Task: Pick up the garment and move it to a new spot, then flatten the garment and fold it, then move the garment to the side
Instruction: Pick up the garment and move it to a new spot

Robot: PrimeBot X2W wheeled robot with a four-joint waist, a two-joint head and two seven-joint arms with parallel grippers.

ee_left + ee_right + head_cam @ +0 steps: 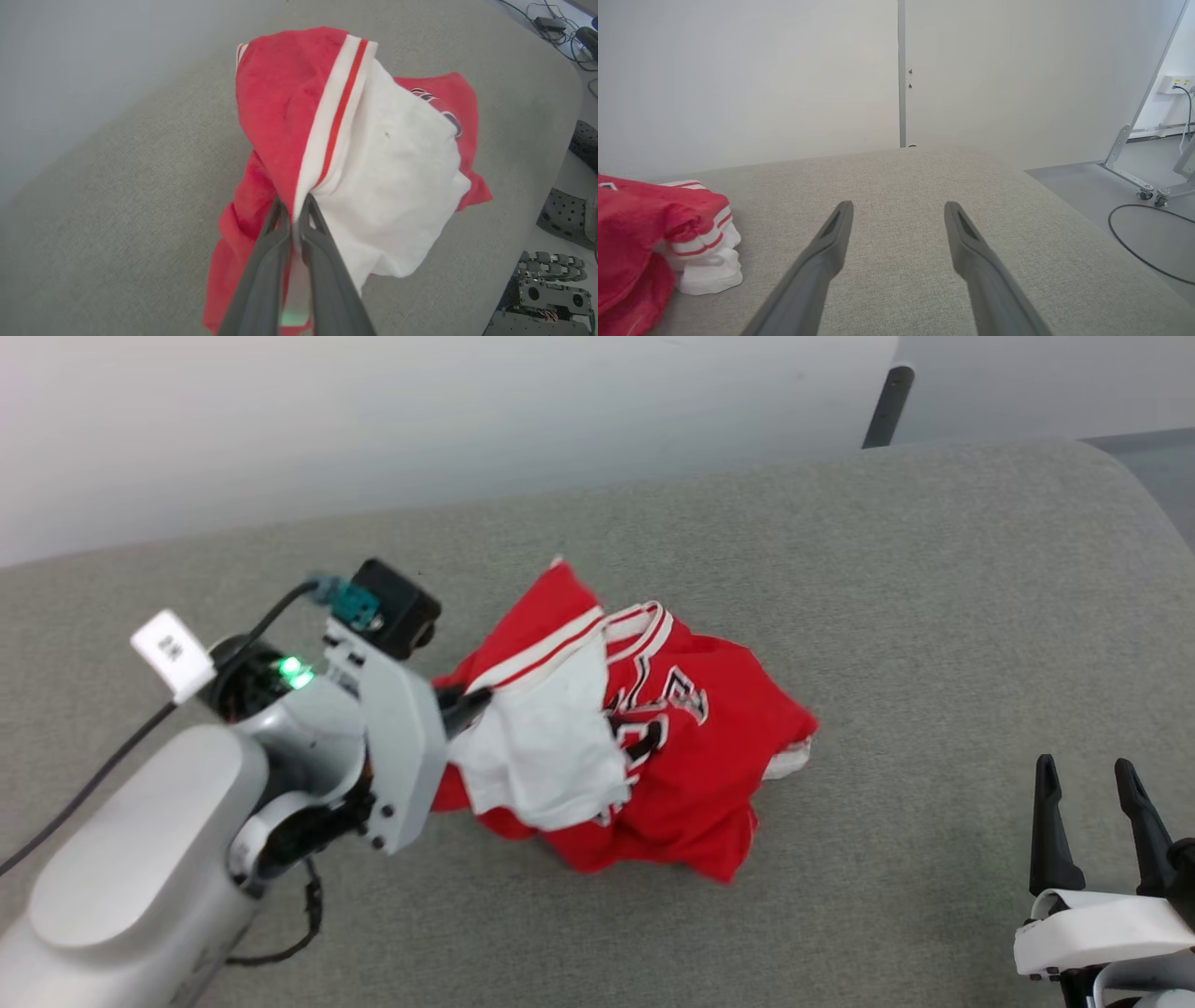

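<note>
The garment (644,737), a red jersey with white panels, striped trim and black lettering, lies crumpled in the middle of the grey padded surface. My left gripper (471,702) is shut on its left edge. In the left wrist view the gripper (294,210) pinches the striped trim, and the garment (364,149) bunches up beyond the fingertips. My right gripper (1083,775) stands open at the lower right, well clear of the cloth, with nothing between its fingers. From the right wrist the open gripper (899,210) points over bare surface, and the garment (654,233) sits at the far left.
The grey padded surface (934,616) has a rounded far-right corner and a pale wall behind it. A dark post (887,406) rises behind the far edge. Off the right side are floor, a cable (1134,233) and a wheeled frame (1134,158).
</note>
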